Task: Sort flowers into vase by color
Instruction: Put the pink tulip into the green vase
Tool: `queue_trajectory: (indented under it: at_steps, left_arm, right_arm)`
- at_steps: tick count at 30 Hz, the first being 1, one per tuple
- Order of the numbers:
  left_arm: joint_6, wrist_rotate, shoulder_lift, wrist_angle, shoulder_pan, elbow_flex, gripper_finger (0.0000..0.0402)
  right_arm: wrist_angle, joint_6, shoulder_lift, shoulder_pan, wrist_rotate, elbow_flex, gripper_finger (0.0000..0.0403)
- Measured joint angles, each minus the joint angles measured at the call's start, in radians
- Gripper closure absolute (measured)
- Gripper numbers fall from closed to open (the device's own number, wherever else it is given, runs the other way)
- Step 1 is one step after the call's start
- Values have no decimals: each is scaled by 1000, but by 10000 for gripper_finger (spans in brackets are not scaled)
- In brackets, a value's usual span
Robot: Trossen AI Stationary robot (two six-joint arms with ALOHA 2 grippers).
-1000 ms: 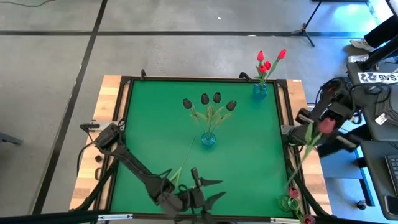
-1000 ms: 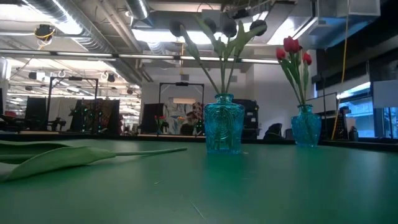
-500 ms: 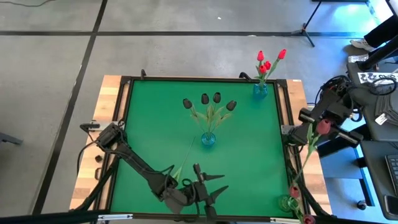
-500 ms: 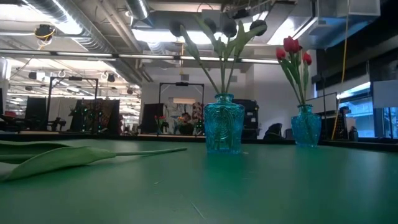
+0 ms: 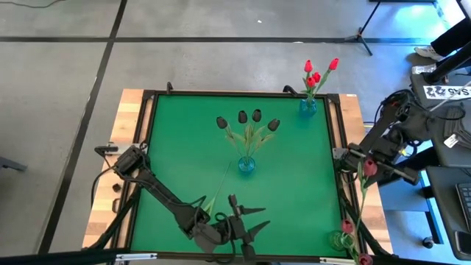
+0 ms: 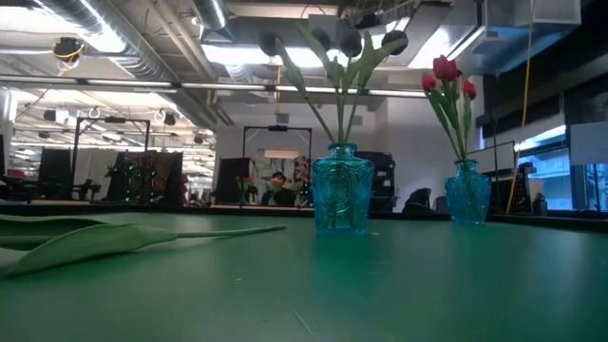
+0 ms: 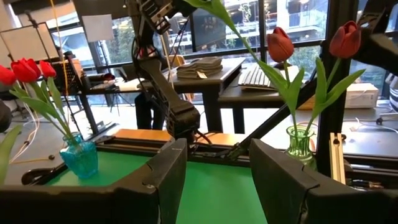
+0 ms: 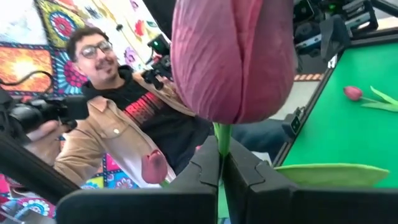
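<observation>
Right hand [image 5: 366,163] clamps pink-maroon tulip [image 8: 233,59] stem, head pointing away from fingers.

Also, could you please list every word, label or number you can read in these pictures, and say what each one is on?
None can be read for certain.
White sign with black characters on the equipment right of the table: too blurred to read.
Green table mat, turquoise glass vases: no print visible.
Colourful patterned hanging behind the person: patterns only, no words.
</observation>
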Motion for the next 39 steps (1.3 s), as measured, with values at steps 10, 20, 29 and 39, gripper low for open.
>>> queue_trajectory:
  at_steps: [10, 20, 29, 39]
  left_arm:
    - [-1, -37, 0, 0, -24, 0, 230]
    - [-20, -66, 1, -44, -85, 0, 230]
    - [-34, -70, 1, -48, -68, 0, 230]
    - [-53, -70, 1, -69, -66, 0, 230]
  right_arm:
    - [0, -31, 105, 1, 32, 0, 398]
    - [3, -28, 138, 1, -28, 0, 398]
    - [20, -35, 207, 1, -51, -1, 398]
    - [18, -23, 239, 27, 46, -1, 398]
